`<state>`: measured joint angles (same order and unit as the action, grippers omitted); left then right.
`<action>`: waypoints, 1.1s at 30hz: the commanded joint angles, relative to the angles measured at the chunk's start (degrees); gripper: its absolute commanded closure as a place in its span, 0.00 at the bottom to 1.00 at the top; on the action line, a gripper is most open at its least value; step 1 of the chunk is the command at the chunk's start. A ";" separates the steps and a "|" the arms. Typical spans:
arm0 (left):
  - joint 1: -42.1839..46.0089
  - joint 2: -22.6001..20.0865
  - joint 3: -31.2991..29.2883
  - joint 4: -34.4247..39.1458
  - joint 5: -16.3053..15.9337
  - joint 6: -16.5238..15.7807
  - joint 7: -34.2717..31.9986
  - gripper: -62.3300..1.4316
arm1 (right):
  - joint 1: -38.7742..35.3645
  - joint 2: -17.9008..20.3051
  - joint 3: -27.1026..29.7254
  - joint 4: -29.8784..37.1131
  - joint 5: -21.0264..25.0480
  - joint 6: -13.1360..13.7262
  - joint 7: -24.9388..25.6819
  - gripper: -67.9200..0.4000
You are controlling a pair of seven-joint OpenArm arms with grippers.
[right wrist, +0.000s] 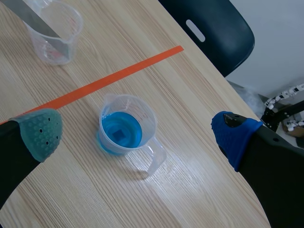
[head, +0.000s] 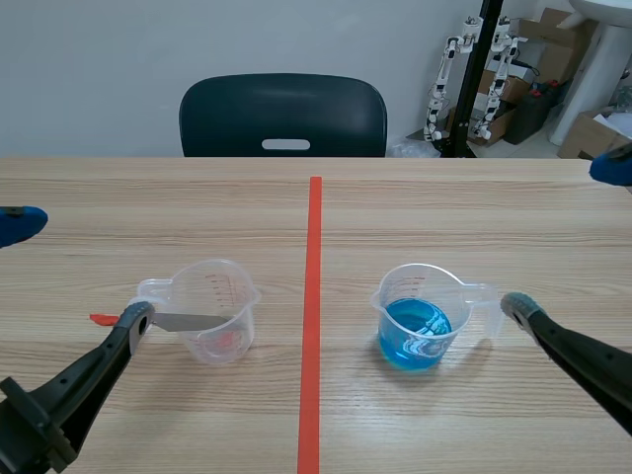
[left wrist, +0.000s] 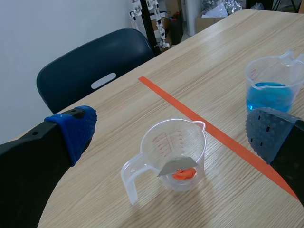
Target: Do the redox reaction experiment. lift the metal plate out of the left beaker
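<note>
Lining up the grasp seems the step in hand: left jaws spread wide and empty, one pad [head: 136, 318] beside the metal plate [head: 193, 322] leaning in the left beaker [head: 240, 296], its end over the left rim. Next: pinch that end, lift. Right jaws spread near the blue beaker [head: 456, 316]. Wooden table [head: 444, 217], tape line [head: 314, 296], far chair [head: 283, 114].

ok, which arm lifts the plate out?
Left. The left hand, open, sits by the metal plate leaning in the left beaker; the right hand is beside the beaker of blue liquid across the tape.
</note>
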<state>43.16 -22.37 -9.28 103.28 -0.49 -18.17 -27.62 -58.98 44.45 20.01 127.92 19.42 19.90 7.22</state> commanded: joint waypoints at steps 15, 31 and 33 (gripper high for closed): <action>-0.15 0.26 0.26 1.42 -0.59 -0.04 -0.83 0.00 | 6.95 0.00 -7.54 -6.27 0.24 2.47 3.54 0.00; 0.48 0.28 0.26 1.42 -0.66 -0.04 -1.03 0.00 | 8.55 -0.02 -11.37 -6.27 -1.75 2.43 3.52 0.00; 1.36 0.31 0.26 1.42 -1.77 -0.04 -1.92 0.00 | 8.52 -0.02 -11.47 -6.27 -2.38 2.40 3.65 0.00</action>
<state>43.40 -22.37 -9.28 103.28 -0.80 -18.15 -28.12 -50.83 44.45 8.23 120.86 16.88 22.55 10.07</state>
